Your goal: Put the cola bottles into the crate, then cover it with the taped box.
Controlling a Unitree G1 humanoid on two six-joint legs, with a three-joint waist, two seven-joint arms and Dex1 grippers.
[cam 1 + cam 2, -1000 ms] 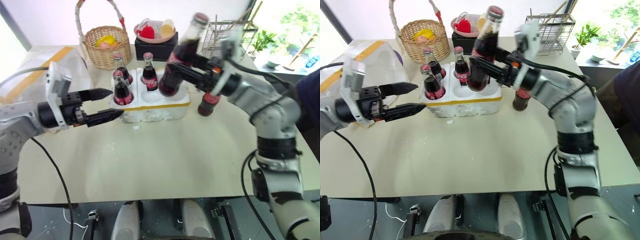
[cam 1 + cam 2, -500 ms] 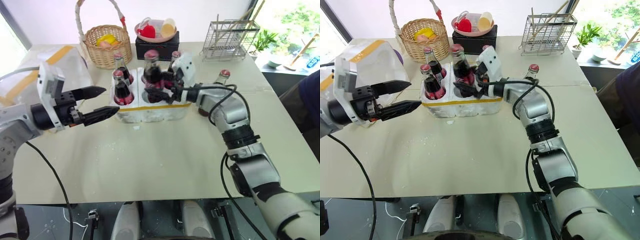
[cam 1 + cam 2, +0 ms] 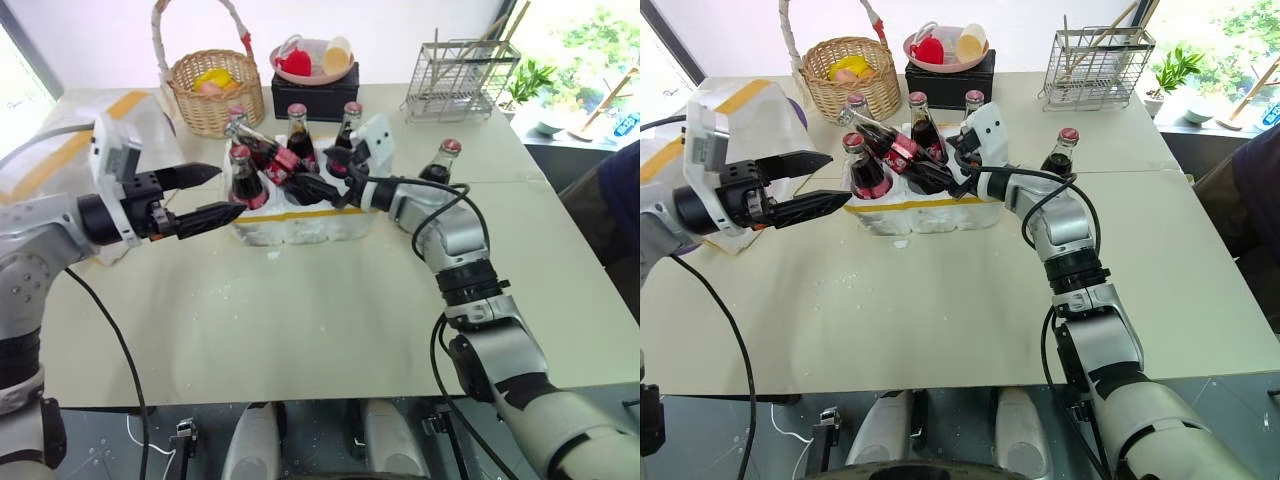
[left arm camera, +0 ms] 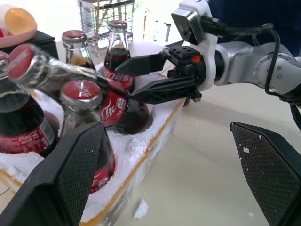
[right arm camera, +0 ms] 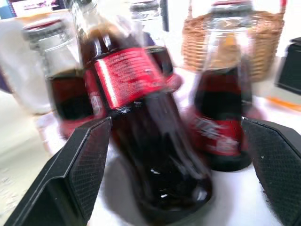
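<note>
Our left gripper [image 3: 205, 193] waits wide open beside the crate [image 3: 310, 222], free for the taped box [image 3: 752, 120] at far left. One cola bottle [image 3: 265, 153] leans crookedly in its well because our right gripper [image 3: 312, 185] stands open around its base; another bottle [image 3: 438, 165] waits on the table.

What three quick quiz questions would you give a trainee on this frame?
1. True or false: the right gripper is shut on the leaning cola bottle.
2. The lone cola bottle outside the crate stands: A) on the table, B) in the basket, C) in the wire rack.
3. What does the left gripper hold?
Key: 1 false, open around it; 2 A; 3 nothing, open.
</note>
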